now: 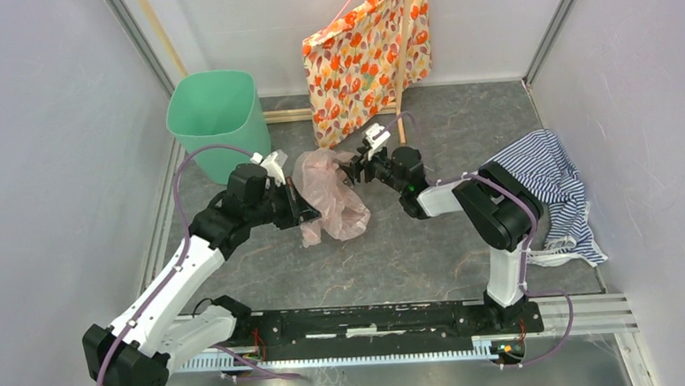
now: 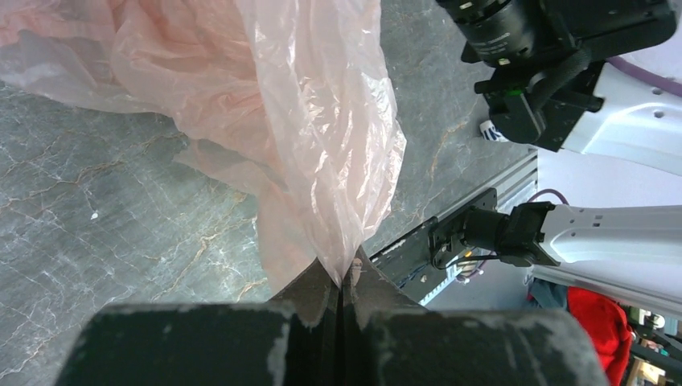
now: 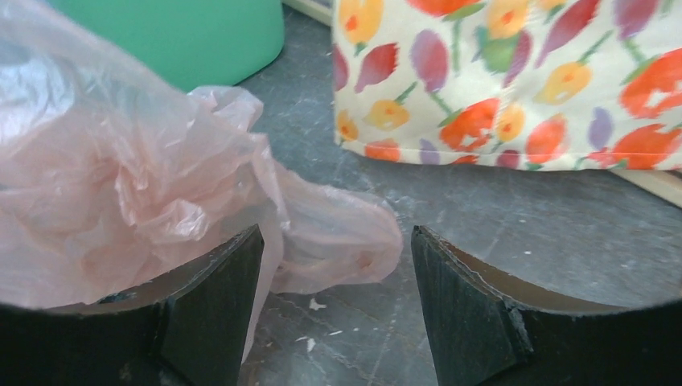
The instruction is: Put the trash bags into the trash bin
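A crumpled pink trash bag [image 1: 330,198] lies on the grey floor between the two arms. My left gripper [image 1: 309,214] is shut on a pinched edge of it; in the left wrist view the film [image 2: 322,121] fans out from the closed fingertips [image 2: 354,277]. My right gripper [image 1: 353,170] is at the bag's far right side. In the right wrist view it [image 3: 338,231] stands open, its left finger [image 3: 217,297] against the bag [image 3: 121,185], and a lobe of film lies just beyond the gap. The mint-green trash bin [image 1: 216,120] stands upright at the back left, also in the right wrist view [image 3: 185,36].
An orange floral-patterned bag [image 1: 367,59] hangs at the back behind my right gripper, close in the right wrist view [image 3: 515,80]. A blue-striped cloth [image 1: 546,178] lies at the right. White walls close in on both sides. A wooden stick [image 1: 403,57] leans by the floral bag.
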Tool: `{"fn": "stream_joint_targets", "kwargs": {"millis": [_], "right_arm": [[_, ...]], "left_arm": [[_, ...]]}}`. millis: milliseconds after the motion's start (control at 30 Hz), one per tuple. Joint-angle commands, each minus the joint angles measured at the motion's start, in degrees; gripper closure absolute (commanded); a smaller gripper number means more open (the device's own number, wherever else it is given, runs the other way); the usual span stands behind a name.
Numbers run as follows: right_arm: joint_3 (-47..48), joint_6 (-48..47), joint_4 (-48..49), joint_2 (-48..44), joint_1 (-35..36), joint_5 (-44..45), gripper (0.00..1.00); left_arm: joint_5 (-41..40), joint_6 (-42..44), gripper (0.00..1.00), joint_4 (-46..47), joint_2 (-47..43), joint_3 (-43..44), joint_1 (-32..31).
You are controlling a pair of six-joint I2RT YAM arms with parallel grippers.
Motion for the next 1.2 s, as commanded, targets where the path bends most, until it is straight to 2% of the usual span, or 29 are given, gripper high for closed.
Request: {"fn": "stream_joint_targets", "kwargs": {"millis": [0, 267, 333, 400, 433, 567, 600, 733, 900, 1033, 1167], "right_arm": [[2.38, -1.22, -0.84, 1.45, 1.87, -0.76, 0.25], [11.0, -0.87, -5.02, 7.48, 3.01, 4.2, 0.22], [13.17, -0.33, -5.25, 8.91, 3.16, 5.3, 0.24], [14.28, -0.22, -6.17, 9.55, 3.2, 7.17, 0.31], [14.24, -0.14, -6.18, 9.51, 3.17, 7.96, 0.38], [12.74, -0.5, -9.97, 5.41, 3.11, 10.27, 0.9], [11.79, -0.64, -12.55, 2.63, 3.09, 12.47, 0.99], [1.95, 1.65, -21.96, -13.25, 1.33, 19.43, 1.0], [-1.44, 5.38, -47.19, -30.83, 0.67, 25.23, 1.0], [-3.06, 8.08, -62.36, -41.04, 3.39, 23.93, 1.0], [0.11, 8.43, -74.13, -45.58, 8.67, 29.19, 1.0]], "left_arm": [[1.99, 2.7, 0.98, -0.99, -0.8, 2.51, 0.58], [2.64, 2.7, 0.98, -2.07, -2.54, 2.7, 0.6], [2.64, 2.7, 0.98, -2.55, -2.84, 2.98, 0.6], [2.26, 2.7, 0.98, -3.19, -3.02, 3.31, 0.54], [1.94, 2.81, 0.98, -3.57, -3.18, 3.61, 0.54], [-0.99, 3.98, 0.98, -6.23, -2.99, 6.05, 0.61], [-2.73, 4.17, 0.98, -6.83, -2.84, 7.07, 0.65], [-9.65, 4.6, 0.98, -9.28, -2.32, 10.74, 0.93], [-12.98, 3.69, 0.98, -9.39, -0.1, 12.57, 1.82], [-9.77, 0.26, 0.98, -3.85, 4.17, 10.39, 3.2], [0.31, -4.87, 0.98, 6.87, 9.14, 5.59, 6.61]]}}
